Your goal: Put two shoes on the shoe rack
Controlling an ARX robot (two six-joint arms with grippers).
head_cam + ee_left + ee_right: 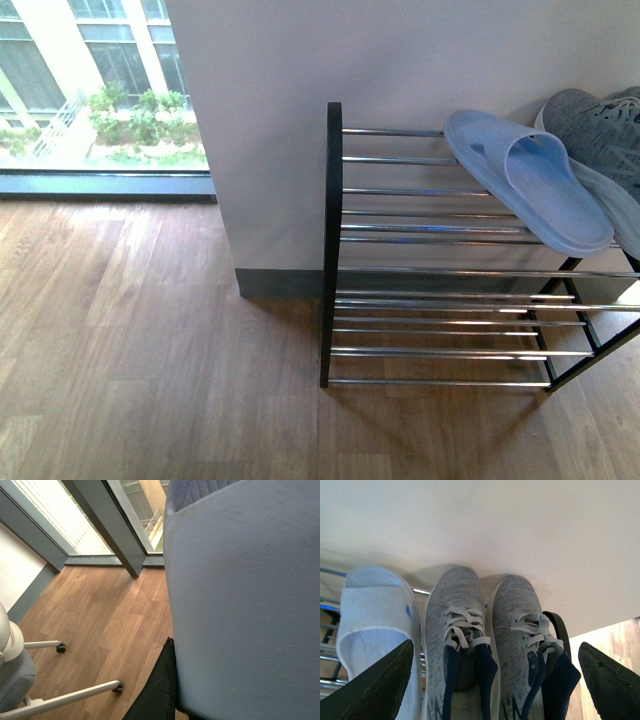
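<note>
Left arm: absent from the front view; its wrist camera is filled by a blue-grey padded surface (240, 605), so whether that gripper is spread or pressed together cannot be told.
Shoe rack (331, 250): black side frame and chrome rods, standing against the white wall on the wood floor.
Slipper (530, 185): pale blue slide on the top tier, left of the sneakers (part of the job).
Left-hand sneaker (457, 640): grey knit, navy lining, light laces, toe to the wall, just beside the slipper on the top rods.
Right-hand sneaker (525, 645): same make-up, close alongside its partner, at the rack's far end.
Right gripper (495, 680): fingers spread wide, one to each side of the pair, pinching nothing.
Task state: both shoes appear already set on the rack.
Handling: likely light, the knit upper soft and yielding, the thick sole stiffer; the heel collar or sole edges look the surest hold.
Writing: no brand or label legible.
</note>
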